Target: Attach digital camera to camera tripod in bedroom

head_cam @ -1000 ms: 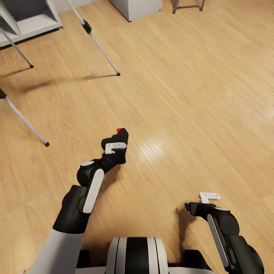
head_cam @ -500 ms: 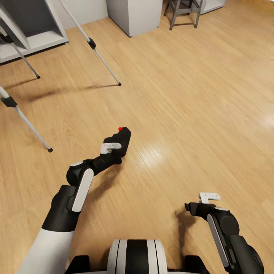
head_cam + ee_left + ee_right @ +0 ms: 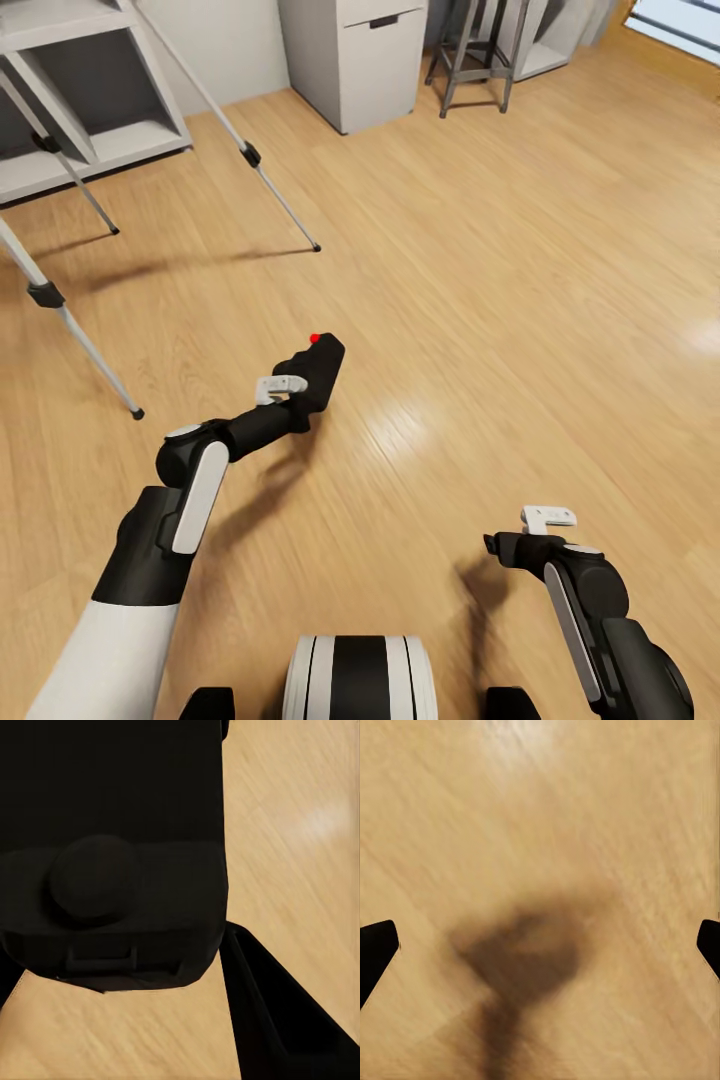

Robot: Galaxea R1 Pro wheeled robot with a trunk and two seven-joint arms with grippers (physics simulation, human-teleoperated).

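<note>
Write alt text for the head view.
The left pincer holds the black digital camera above the wood floor. The camera tripod legs stand ahead to the left, and the right pincer hangs empty.

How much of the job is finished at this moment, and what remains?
Done: the left gripper holds the digital camera above the wood floor. In hand: carrying it; the camera tripod stands ahead to the left, apart from it. Left: reaching the tripod's head, out of frame, and attaching. The right gripper is open and empty.
</note>
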